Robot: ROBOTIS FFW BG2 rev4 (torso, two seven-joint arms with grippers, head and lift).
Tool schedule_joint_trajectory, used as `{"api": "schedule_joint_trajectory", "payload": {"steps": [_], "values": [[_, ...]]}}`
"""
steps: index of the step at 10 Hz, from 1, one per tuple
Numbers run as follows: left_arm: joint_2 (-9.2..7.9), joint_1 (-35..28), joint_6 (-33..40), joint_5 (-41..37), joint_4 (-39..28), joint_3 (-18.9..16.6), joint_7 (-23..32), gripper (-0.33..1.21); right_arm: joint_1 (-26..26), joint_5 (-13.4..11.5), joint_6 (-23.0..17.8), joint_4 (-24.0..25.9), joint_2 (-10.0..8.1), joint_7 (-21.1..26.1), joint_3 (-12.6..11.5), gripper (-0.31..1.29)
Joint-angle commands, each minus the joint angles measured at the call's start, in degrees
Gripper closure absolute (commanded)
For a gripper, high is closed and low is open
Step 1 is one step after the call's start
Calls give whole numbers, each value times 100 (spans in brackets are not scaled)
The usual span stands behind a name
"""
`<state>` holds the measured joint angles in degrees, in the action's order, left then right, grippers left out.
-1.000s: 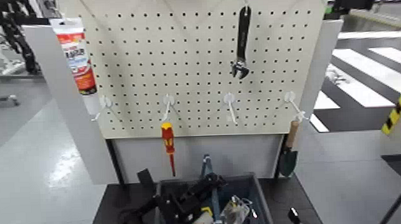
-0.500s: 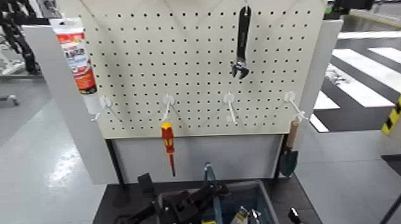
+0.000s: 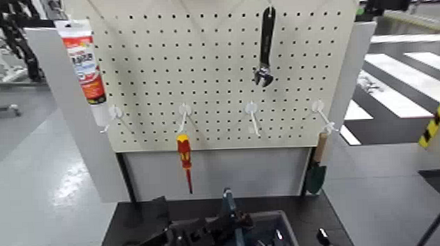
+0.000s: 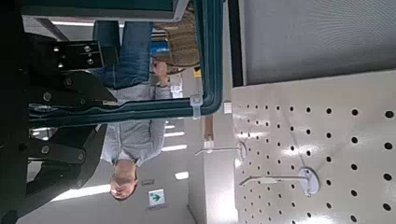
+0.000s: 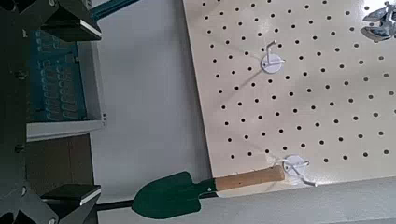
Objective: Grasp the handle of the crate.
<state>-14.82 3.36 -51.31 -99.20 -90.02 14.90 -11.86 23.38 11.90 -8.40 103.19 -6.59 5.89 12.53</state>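
The dark grey-blue crate (image 3: 283, 219) stands at the near edge of the black table, below the pegboard, cut off by the bottom of the head view. Its slim blue-grey handle (image 3: 228, 201) rises upright from its middle. My left gripper (image 3: 223, 228) is at the handle and shut on it. In the left wrist view the handle bar (image 4: 159, 107) runs between the black fingers (image 4: 79, 89) of the left gripper (image 4: 101, 114), with a person and the pegboard beyond. My right gripper (image 5: 89, 107) stays open beside the crate (image 5: 58, 84), a little of it showing low at the crate's right (image 3: 325, 239).
The pegboard (image 3: 214, 75) carries a black wrench (image 3: 265, 49), a red-and-yellow screwdriver (image 3: 185, 157), a red-labelled tube (image 3: 83, 63), a green trowel (image 3: 317, 171) and bare white hooks (image 3: 252, 111). A person (image 4: 140, 126) stands behind the rig. Tools lie in the crate.
The left gripper, the handle and the crate sit lower in the head view than a second ago. Less of the crate's inside shows. The pegboard tools have not moved.
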Motion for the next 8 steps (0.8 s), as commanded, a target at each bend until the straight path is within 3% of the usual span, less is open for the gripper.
{"api": "schedule_joint_trajectory", "payload": {"steps": [1, 4, 8], "values": [[-171, 60, -204, -425, 28, 180, 35, 119, -9, -12, 23, -9, 0, 0, 22, 15], [-355, 235, -318, -601, 28, 355, -97, 119, -18, -12, 32, -18, 9, 0, 22, 15], [-408, 332, -362, -636, 55, 461, -273, 119, -27, -39, 5, -18, 0, -9, 22, 15]]}}
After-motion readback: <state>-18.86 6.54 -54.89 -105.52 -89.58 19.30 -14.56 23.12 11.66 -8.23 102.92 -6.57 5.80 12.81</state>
